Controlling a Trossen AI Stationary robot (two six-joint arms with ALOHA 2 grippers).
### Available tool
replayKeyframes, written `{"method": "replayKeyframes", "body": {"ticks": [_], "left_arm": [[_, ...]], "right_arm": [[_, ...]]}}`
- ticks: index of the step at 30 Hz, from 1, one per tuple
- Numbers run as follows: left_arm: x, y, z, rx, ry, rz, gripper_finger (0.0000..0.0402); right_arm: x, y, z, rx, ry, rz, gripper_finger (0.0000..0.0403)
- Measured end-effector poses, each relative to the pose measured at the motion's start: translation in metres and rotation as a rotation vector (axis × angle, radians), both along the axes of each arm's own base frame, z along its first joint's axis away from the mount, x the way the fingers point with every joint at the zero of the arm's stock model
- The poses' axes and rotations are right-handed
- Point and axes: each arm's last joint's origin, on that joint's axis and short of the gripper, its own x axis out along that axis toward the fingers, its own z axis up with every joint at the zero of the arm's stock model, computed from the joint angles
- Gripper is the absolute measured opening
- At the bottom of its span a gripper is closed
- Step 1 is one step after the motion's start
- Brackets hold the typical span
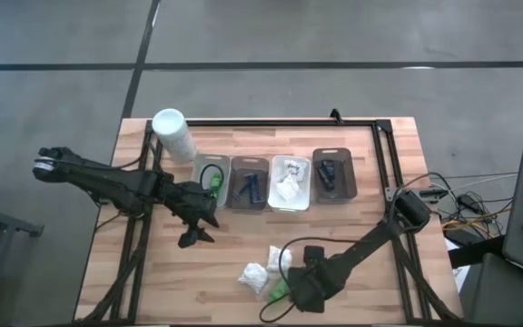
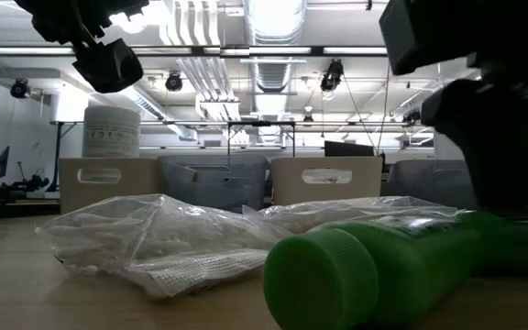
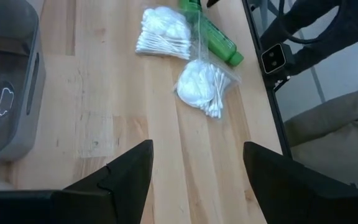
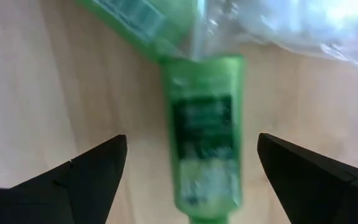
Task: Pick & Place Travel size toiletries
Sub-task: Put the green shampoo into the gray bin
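Observation:
A bright green bottle (image 4: 204, 137) lies on its side on the table near the near edge, cap (image 2: 324, 280) toward the low camera. My right gripper (image 4: 191, 138) hangs open over a second green bottle, one finger on each side, not touching. The first bottle (image 4: 129, 18) lies partly under a clear bag. Two bags of white puffs (image 1: 254, 275) (image 1: 276, 259) rest beside them; in the left wrist view they show farther off (image 3: 163, 34) (image 3: 201, 87). My left gripper (image 1: 198, 234) is open (image 3: 197, 144) above bare wood, left of the pile.
A row of rectangular plastic trays (image 1: 250, 182) (image 1: 291, 182) (image 1: 334, 174) (image 1: 210, 177) sits across the table's middle, holding dark and white items. The tall white cylinder (image 1: 172, 134) stands at the far left. A black frame (image 1: 384, 154) borders the table. Bare wood (image 1: 152, 272) lies near left.

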Motion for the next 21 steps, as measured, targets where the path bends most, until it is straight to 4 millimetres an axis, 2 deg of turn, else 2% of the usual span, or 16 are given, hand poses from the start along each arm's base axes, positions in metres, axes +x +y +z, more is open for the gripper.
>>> {"method": "replayKeyframes", "body": {"ticks": [4,9,17,21], "left_arm": [[0.000,0.000,0.000,-0.001,0.001,0.001,0.0254],[0.000,0.000,0.000,-0.016,0.011,0.015,0.0253],[0.000,0.000,0.000,-0.020,0.012,0.014,0.0252],[0.000,0.000,0.000,0.004,-0.003,-0.007,0.0252]], "right_arm": [[-0.002,-0.001,-0.010,0.045,-0.007,-0.048,0.0339],[-0.005,-0.002,-0.012,0.050,0.009,-0.063,0.0296],[-0.007,-0.004,-0.008,0.054,0.030,-0.090,0.0187],[-0.011,-0.007,0.006,0.037,-0.007,-0.114,0.0132]]}}
